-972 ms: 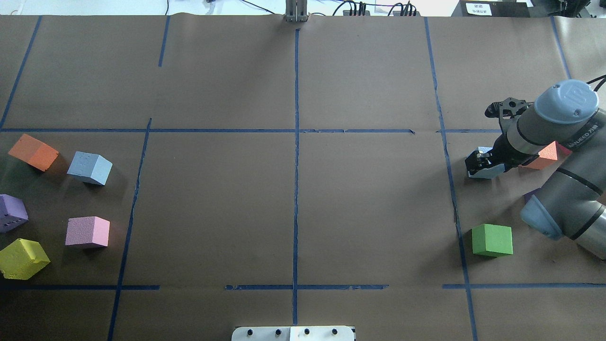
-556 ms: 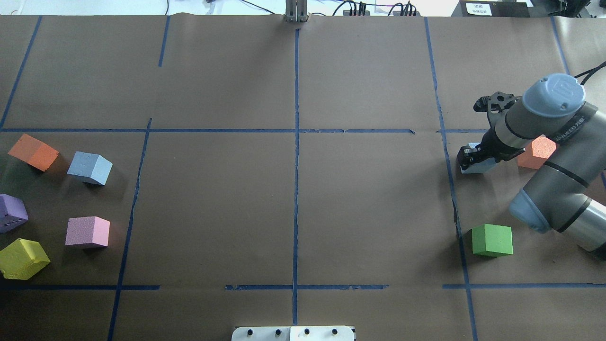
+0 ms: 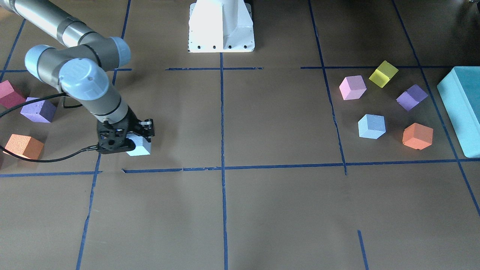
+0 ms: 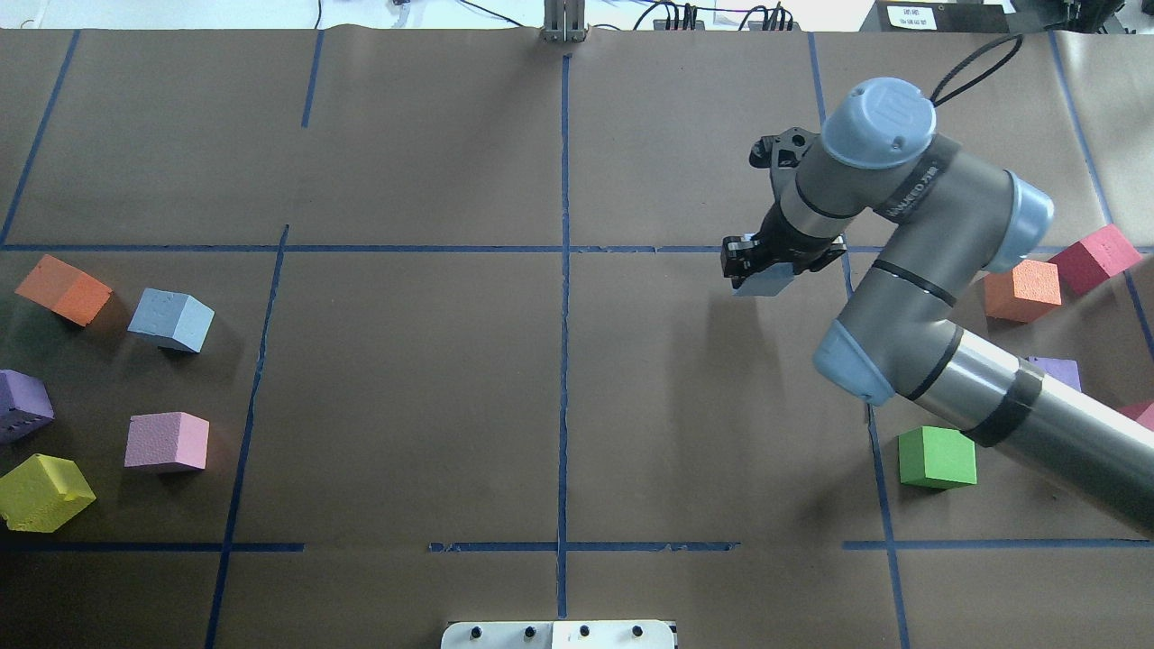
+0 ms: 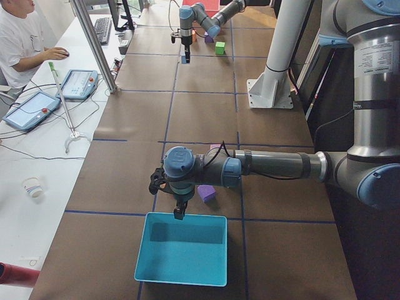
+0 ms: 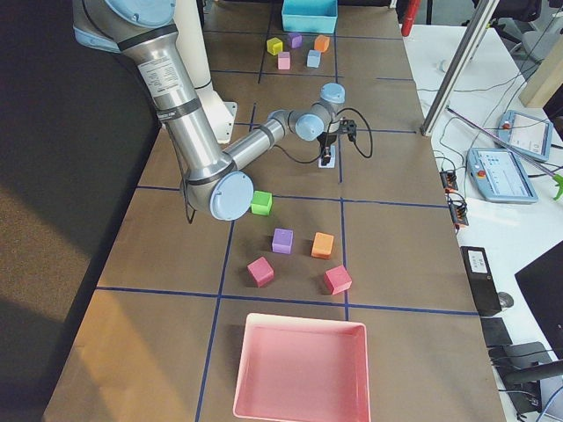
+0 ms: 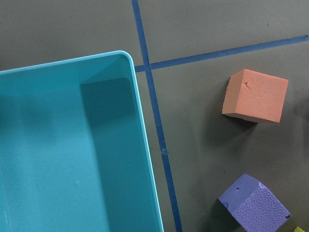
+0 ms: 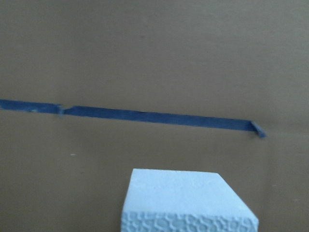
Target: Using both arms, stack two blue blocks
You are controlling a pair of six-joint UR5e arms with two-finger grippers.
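Clock reference: overhead view, hub at the middle of the counter (image 4: 406, 406), 12 o'clock at its far edge.
Right arm (image 4: 911, 279): enters from about 4 o'clock, bends at the elbow, and points its wrist towards 2 o'clock.
Right jaws: closed on the held blue block (image 4: 762, 284), still a bit over half open, with one black finger on each side of it.
Held blue block: about 2 o'clock from the hub, just on the near side of the crosswise tape line (image 4: 406, 248). The right wrist camera shows its pale top face and honeycomb-grained front at 6 o'clock in its frame. It is clear of the counter.
Second blue block (image 4: 171, 320): lies tilted on the counter at 9 o'clock near the left edge, well apart from the held one. An orange cube (image 4: 63, 288) is at its 10 o'clock and a pink cube (image 4: 167, 442) at its 6 o'clock.
Left arm (image 5: 275, 165): seen only from the side, stretched out low, with its wrist turned down over the rim of the teal bin (image 7: 72, 154).
Left jaws: too small and seen only side-on, so whether they are wide or narrow cannot be told.
Left wrist camera: the bin fills 9 o'clock, the orange cube sits at 2 o'clock and a purple cube (image 7: 253, 203) at 5 o'clock.
Green cube (image 4: 938, 457): at 4 o'clock, just beside the right arm.
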